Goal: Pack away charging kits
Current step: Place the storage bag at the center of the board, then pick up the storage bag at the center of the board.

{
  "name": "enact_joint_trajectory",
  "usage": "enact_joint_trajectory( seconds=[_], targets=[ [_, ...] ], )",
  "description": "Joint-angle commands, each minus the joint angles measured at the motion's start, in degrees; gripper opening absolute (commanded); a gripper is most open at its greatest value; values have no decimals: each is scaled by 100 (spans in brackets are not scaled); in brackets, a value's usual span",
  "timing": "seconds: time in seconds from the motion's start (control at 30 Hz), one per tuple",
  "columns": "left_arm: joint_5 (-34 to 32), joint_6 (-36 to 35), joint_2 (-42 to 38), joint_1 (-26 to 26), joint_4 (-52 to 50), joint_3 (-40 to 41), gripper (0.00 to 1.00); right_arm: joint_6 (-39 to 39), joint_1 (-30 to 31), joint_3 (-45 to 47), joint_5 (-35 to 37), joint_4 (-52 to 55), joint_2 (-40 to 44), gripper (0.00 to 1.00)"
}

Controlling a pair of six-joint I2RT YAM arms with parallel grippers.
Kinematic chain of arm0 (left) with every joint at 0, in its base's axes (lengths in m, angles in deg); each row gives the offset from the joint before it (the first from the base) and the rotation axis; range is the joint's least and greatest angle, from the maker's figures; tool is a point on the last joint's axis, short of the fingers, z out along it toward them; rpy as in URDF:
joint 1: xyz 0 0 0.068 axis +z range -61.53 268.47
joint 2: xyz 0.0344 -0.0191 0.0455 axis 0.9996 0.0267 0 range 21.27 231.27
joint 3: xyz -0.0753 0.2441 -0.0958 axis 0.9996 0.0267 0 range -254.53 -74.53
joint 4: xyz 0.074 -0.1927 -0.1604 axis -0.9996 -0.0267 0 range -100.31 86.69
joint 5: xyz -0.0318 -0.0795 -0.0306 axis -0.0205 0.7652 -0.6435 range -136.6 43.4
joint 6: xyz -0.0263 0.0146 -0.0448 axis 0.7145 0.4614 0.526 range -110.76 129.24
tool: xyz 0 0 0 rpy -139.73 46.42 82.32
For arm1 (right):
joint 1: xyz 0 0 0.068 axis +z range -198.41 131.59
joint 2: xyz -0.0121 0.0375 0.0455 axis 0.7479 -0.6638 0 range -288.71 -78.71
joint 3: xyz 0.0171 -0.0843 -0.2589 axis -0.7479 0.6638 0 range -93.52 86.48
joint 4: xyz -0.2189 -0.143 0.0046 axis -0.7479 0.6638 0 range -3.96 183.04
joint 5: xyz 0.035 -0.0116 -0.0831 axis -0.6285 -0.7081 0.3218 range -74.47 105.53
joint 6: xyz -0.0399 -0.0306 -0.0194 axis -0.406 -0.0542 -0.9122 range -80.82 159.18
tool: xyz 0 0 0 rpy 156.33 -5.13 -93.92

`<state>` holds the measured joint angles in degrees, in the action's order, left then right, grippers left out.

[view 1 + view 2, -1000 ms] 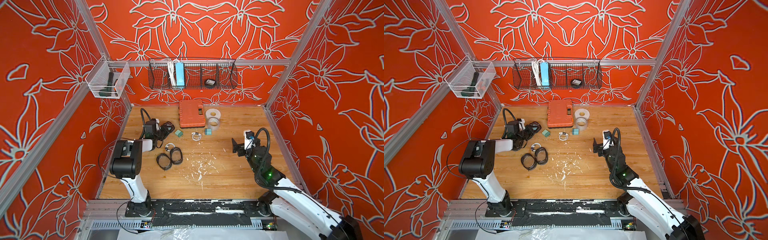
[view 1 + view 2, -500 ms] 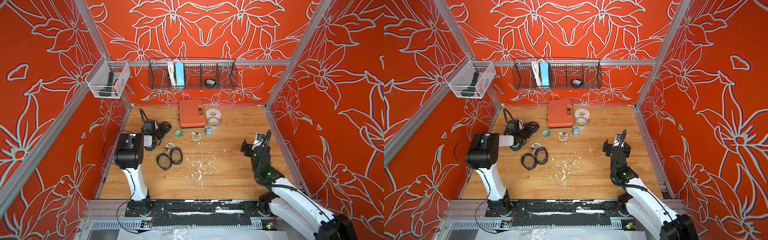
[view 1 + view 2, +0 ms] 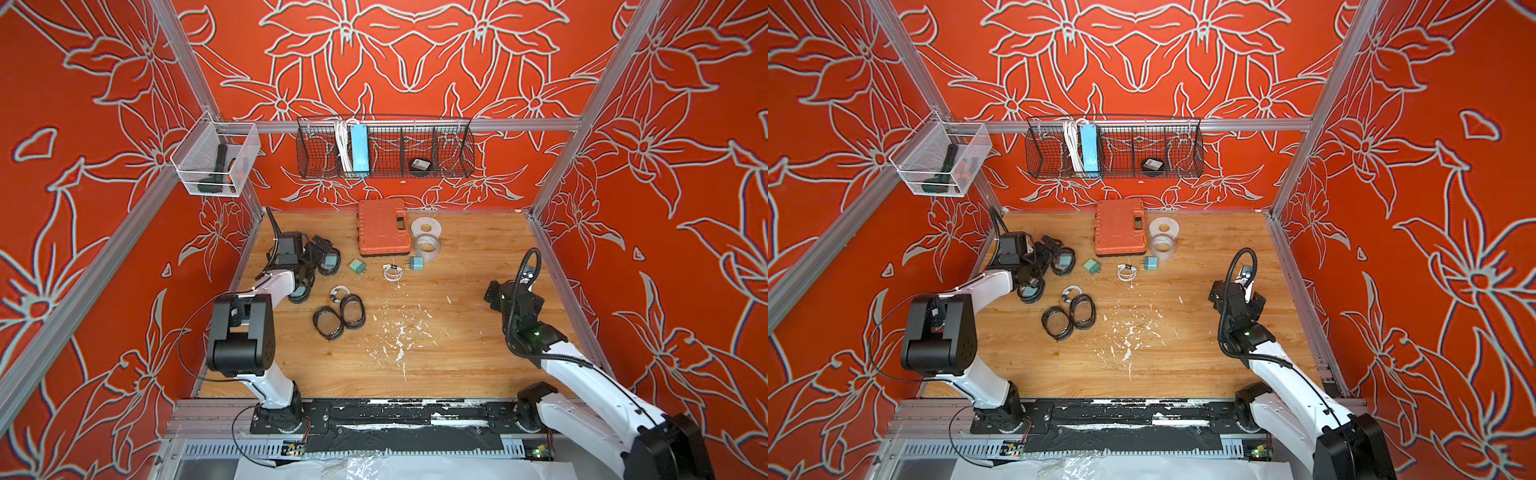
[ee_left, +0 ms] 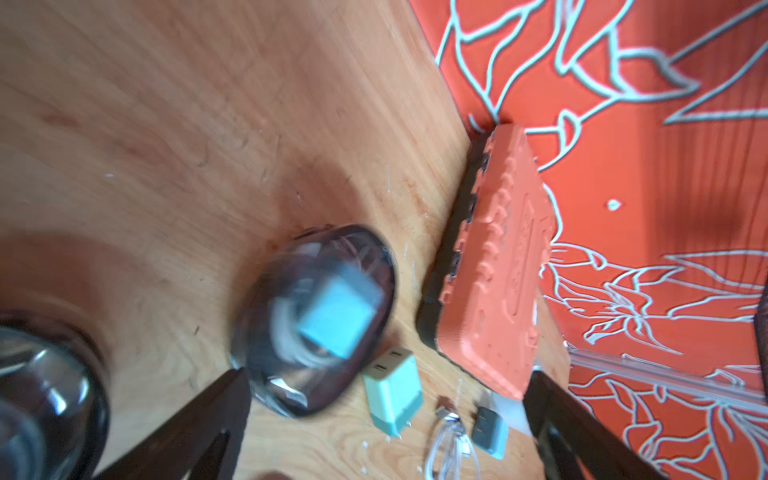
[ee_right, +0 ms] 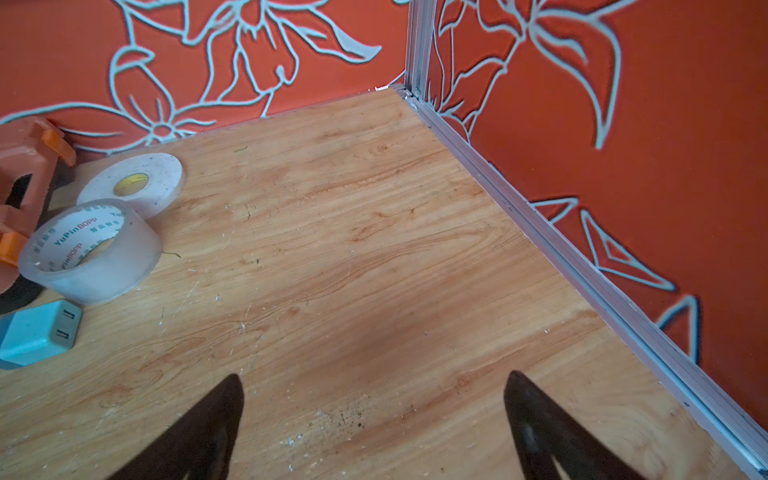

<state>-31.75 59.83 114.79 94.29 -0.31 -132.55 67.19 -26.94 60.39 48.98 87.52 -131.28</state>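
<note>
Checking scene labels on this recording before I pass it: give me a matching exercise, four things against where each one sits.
Things:
1. light-blue power strip
2. orange case
3. pouch holding a teal plug
4. two empty pouches

Places:
A. side by side, next to a small white cable coil
B. just ahead of the open left gripper
C. in the black wire basket
D. by the back wall, beside the tape rolls

Pairs: 1-C, 2-D, 3-B, 4-A.

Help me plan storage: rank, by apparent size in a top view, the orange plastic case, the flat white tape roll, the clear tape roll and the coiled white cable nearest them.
1. Orange plastic case, largest.
2. Flat white tape roll and clear tape roll: too alike to rank.
3. Coiled white cable, smallest.
</note>
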Motion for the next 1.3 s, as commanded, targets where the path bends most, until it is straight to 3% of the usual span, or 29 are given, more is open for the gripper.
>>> enact_joint_trajectory(
  seconds=[0.0, 0.13, 0.2, 0.27, 0.3, 0.37, 0.43, 0.5, 0.63, 0.8, 0.97, 1.27],
  targets=[
    [-159, 82, -181, 93, -1587, -485, 97, 110, -64, -274, -87, 246, -153, 98],
    [-521, 181, -1011, 97, -1134, 83, 100, 473, -138, -421, 147, 509, -392, 98],
    [-450, -58, -1512, 97, -566, 550, 100, 415, -219, -536, -18, 549, -520, 98],
    [-581, -174, -1907, 95, -645, 752, 100, 293, -316, -687, -249, 578, -672, 98],
    [-561, -263, -2102, 94, -734, 812, 100, 348, -359, -779, -228, 643, -759, 93],
    [-246, -430, -2459, 95, -507, 1053, 100, 406, -397, -1003, -128, 888, -914, 89],
    [200, -595, -2748, 87, -408, 1275, 100, 467, -398, -1248, -35, 1230, -1047, 92],
    [264, -717, -2934, 39, -820, 1298, 100, 201, -415, -1308, -307, 1260, -1161, 98],
    [-252, -1085, -3381, -99, -1862, 1114, 100, 122, -433, -1393, -483, 1458, -1230, 98],
    [-723, -874, -4584, -99, -1748, 1663, 100, 150, -434, -1134, -474, 1245, -976, 98],
    [-1279, -1027, -4740, -77, -2312, 1723, 100, 171, -434, -1203, -495, 1309, -1068, 98],
    [-801, -1016, -4985, -282, -2360, 2324, 100, 148, -434, -1325, -530, 1364, -1259, 97]
  ],
)
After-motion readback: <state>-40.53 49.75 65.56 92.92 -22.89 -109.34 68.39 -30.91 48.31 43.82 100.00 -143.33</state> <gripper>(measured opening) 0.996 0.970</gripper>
